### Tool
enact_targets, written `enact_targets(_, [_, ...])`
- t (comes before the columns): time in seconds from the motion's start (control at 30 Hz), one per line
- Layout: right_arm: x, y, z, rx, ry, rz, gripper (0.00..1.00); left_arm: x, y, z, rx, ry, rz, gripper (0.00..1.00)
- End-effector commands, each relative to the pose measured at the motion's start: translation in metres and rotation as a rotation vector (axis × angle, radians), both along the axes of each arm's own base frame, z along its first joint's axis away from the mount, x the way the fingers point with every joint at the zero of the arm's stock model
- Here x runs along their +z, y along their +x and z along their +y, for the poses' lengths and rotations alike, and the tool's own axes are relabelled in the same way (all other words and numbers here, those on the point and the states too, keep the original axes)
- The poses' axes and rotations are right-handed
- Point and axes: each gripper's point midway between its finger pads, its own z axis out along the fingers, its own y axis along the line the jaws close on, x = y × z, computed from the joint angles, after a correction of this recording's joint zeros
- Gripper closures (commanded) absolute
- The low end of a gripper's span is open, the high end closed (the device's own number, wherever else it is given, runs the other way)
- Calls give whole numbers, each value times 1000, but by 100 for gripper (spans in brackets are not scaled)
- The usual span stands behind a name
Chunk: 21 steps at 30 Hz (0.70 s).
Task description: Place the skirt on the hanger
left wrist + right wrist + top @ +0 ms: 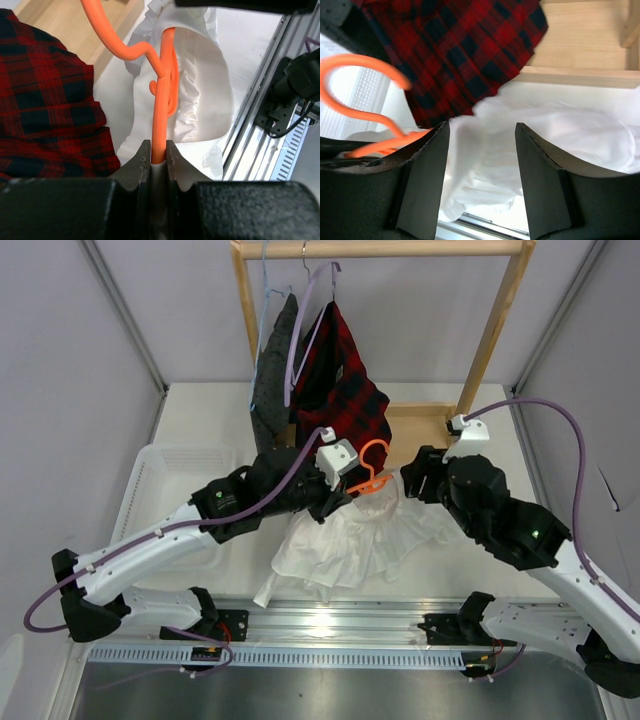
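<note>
The white crinkly skirt (350, 540) hangs above the table between my arms. My left gripper (340, 488) is shut on the orange hanger (370, 468), whose hook rises above the skirt's top edge. In the left wrist view the hanger's bar (161, 115) runs from my left gripper (159, 152) into the skirt's open waist (200, 95). My right gripper (418, 478) is open at the skirt's right top edge. In the right wrist view my right gripper (481, 132) stands over the white fabric (560, 125), with the hanger hook (365, 70) at the left.
A wooden rack (495, 330) stands at the back with a red-and-black plaid garment (340, 380) on a lavender hanger (310, 310) and a dark grey garment (275, 370) on a light-blue hanger. A white basket (170, 470) sits at the left.
</note>
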Motion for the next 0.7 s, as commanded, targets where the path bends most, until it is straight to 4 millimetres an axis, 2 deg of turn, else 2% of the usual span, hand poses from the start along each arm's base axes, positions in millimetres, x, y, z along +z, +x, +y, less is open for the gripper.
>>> enact_targets(0.0, [6,1,-21,-62,41,-18,40,46,4,5,30,-146,-58,100])
enact_targets(0.17, [-18,7,-19,-45,7,45,38,52,-1,5,4,-161,-57,100])
enact_targets(0.23, [-24,10,-20,-52,4,50,47,53,-1,5,3,-158,-59,100])
enact_targets(0.3, [-28,13,-22,-64,-5,57,65,57,-2,6,2,-167,-64,100])
enact_targets(0.37, [-31,17,-25,-72,-5,65,70,59,-3,5,-7,-172,-65,100])
enact_targets(0.47, [-32,22,-32,-97,-1,70,92,69,-4,6,-10,-189,-79,100])
enact_targets(0.53, [-33,25,-39,-118,-9,76,98,69,-5,8,-9,-188,-81,100])
enact_targets(0.67, [-33,30,-55,-173,-3,87,98,75,-4,11,2,-195,-91,100])
